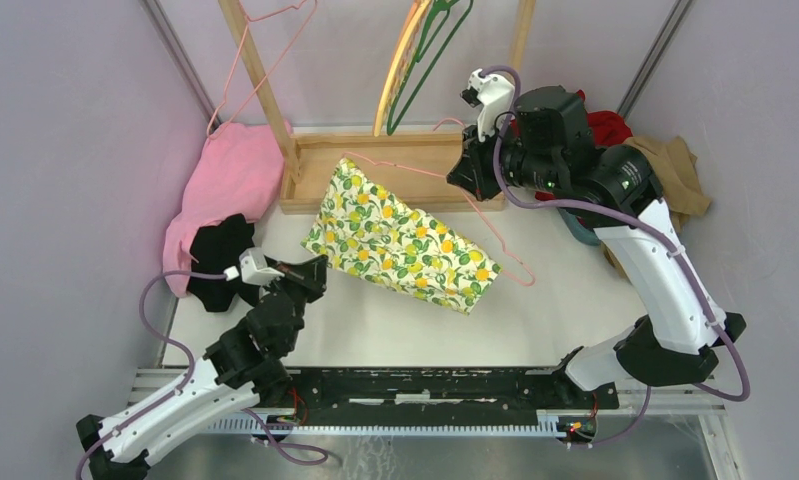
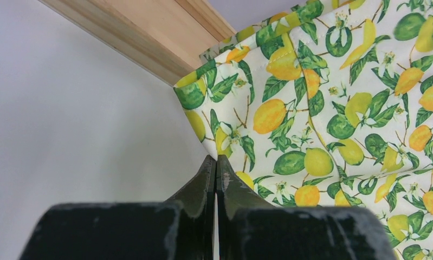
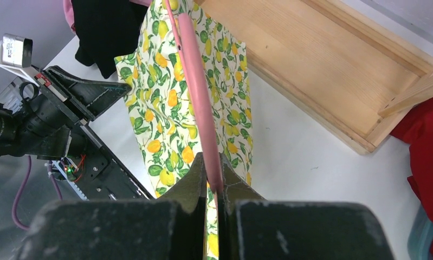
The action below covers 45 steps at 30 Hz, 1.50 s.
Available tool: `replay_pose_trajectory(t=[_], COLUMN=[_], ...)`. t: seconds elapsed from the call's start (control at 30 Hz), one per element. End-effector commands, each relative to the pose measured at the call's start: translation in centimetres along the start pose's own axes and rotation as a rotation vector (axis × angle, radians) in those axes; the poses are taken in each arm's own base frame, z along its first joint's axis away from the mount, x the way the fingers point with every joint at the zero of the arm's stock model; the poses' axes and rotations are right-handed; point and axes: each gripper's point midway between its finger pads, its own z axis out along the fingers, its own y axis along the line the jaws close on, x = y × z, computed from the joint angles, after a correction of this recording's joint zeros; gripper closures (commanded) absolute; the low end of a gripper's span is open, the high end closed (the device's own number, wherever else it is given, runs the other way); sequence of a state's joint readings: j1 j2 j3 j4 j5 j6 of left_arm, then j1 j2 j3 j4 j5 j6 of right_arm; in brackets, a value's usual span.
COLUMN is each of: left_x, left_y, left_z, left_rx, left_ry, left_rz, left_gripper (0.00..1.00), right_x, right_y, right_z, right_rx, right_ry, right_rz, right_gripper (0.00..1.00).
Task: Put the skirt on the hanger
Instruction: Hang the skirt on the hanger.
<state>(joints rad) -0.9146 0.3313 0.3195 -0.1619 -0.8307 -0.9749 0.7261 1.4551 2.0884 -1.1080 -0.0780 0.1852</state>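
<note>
The small cream skirt printed with yellow lemons and green leaves (image 1: 400,245) is held up above the white tabletop (image 1: 555,320), just in front of the pale wooden rack base (image 1: 375,160). In the overhead view it slants from upper left to lower right. The thin pink wire hanger (image 3: 195,81) lies along it, with 1 arm running over the fabric. I cannot tell whether that arm is inside the waistband or only resting on top.

The right gripper (image 3: 213,165) is clenched on the hanger's pink bar at the middle, by the hook. That hold probably lets the arm steer the wire while the hanger's far end stays free for the cloth.

The left gripper (image 2: 215,162) has its 2 jaws pressed together right at the skirt's near-left edge. The fabric reaches the fingertips, but the pictures do not show whether any of it is pinched. A pinch there would make sense, since it would hold the loose cloth taut against the hanger.

The task looks unfinished to me, because the skirt is not yet clearly hung. Thin fabric like this can easily slip out of a light grip.
</note>
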Motion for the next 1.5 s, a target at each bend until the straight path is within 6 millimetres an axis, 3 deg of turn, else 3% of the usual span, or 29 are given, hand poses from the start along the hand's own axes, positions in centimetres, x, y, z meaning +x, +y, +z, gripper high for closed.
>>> replay_pose_trajectory(t=[0.0,0.6,0.67,0.83,1.07,1.23,1.33,1.47], left_x=[-1.4,-2.3,-2.0,-1.1,-1.2,-3.1,-4.1,-4.7], left_y=[1.4,1.0,0.5,-1.7,-4.6,-6.3,-7.1,-7.5], left_z=[-0.1,-0.3,-0.3,0.0,-0.7,-1.3,-1.6,-1.9], left_rx=[-0.066,-0.072,-0.056,-0.048,-0.018,0.000,0.011,0.024], left_ry=[-0.052,-0.064,-0.043,0.054,0.171,0.176,0.168,0.161], left_rz=[0.029,0.052,0.061,0.141,0.230,0.271,0.280,0.278], left_gripper=[0.97,0.96,0.90,0.58,0.47,0.46,0.46,0.46], right_x=[-3.5,-3.3,-3.4,-4.2,-5.0,-2.6,-0.4,1.5], right_y=[-0.9,-1.2,-1.0,0.5,2.9,3.3,2.0,-0.1], right_z=[-2.0,-1.8,-1.4,-0.4,2.1,3.9,4.2,3.0], right_rx=[0.043,0.048,0.032,-0.046,-0.162,-0.163,-0.094,0.014], right_ry=[-0.131,-0.125,-0.127,-0.146,-0.161,-0.072,-0.014,0.045], right_rz=[-0.027,-0.027,-0.019,0.009,0.064,0.060,0.052,0.024], right_gripper=[0.99,0.99,0.99,0.99,0.99,0.99,0.99,0.99])
